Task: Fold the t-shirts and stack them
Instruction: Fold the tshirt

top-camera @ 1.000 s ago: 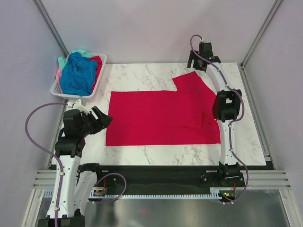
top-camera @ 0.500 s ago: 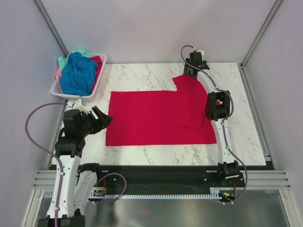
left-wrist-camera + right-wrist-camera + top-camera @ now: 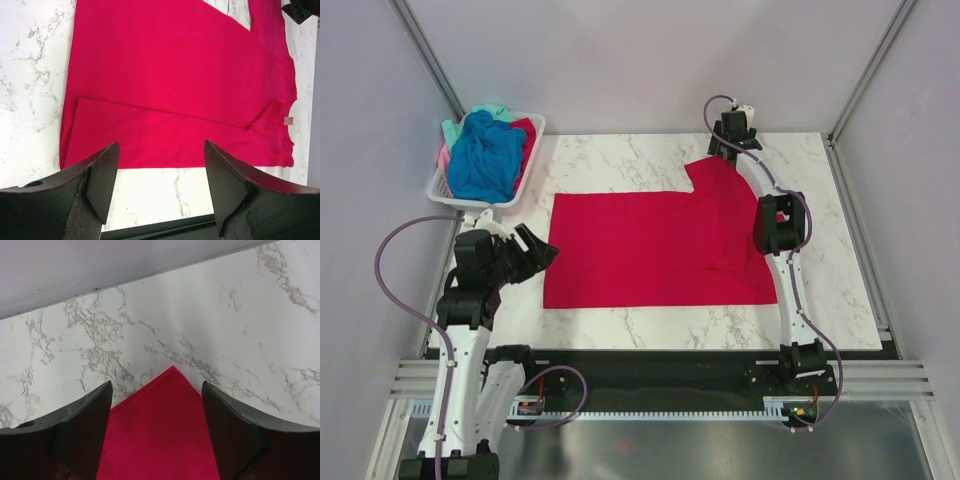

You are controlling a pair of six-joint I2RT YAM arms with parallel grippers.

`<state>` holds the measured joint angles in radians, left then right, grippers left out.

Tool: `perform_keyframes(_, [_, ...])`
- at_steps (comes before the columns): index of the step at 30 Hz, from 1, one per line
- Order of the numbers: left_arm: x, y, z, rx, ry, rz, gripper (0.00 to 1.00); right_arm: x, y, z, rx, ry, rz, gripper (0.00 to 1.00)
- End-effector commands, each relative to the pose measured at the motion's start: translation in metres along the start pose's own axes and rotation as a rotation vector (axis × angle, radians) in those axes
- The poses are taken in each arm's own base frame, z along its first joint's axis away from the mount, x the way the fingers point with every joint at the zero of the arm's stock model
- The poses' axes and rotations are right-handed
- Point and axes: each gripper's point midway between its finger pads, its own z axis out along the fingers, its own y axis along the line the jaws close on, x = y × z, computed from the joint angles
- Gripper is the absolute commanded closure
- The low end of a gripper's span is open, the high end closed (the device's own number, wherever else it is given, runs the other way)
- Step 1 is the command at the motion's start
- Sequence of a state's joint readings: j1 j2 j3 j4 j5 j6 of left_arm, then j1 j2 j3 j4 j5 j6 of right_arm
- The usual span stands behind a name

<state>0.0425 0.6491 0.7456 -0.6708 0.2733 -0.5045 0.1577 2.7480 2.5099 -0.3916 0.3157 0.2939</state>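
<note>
Crimson cloth first: the t-shirt (image 3: 650, 250) lies flat on the marble table (image 3: 620, 160), just in front of my left hand (image 3: 542, 252). This hand waits beside the hem end with its fingers (image 3: 100, 175) wide apart, holding nothing. The near long edge is already folded inward; the fold line shows in the left wrist view.

The long axis of the shirt runs across the table. The hem is at the left hand, and the collar with its small label (image 3: 288, 120) points away from it, toward the right arm. One sleeve (image 3: 720, 180) is not yet folded and sticks out to the far side.

What changed in the last second is the right arm. It has swung in from the right of the sleeve, and now the right hand (image 3: 730, 135) hangs over the sleeve's far corner (image 3: 172, 372), fingers apart, the corner lying between them, not gripped. I judge the next step is to take this corner and fold the sleeve onto the body.

Beyond the left hand, the basket (image 3: 535, 128) holds the other t-shirts (image 3: 485, 155).
</note>
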Motion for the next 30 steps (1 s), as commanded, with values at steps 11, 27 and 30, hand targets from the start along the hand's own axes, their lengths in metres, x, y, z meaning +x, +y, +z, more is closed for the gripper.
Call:
perform_keyframes(11, [-0.001, 0.000, 0.006, 0.013, 0.005, 0.042, 0.23, 0.040, -0.010, 0.018, -0.039, 0.122, 0.073, 0.58])
perform_keyframes(27, [-0.109, -0.007, 0.105, -0.104, -0.033, 0.001, 0.17, 0.022, 0.001, -0.026, -0.165, 0.067, 0.120, 1.00])
perform_keyframes(30, [-0.141, 0.005, 0.149, -0.192, -0.043, 0.030, 0.28, 0.017, 0.004, -0.043, -0.209, 0.043, 0.151, 1.00])
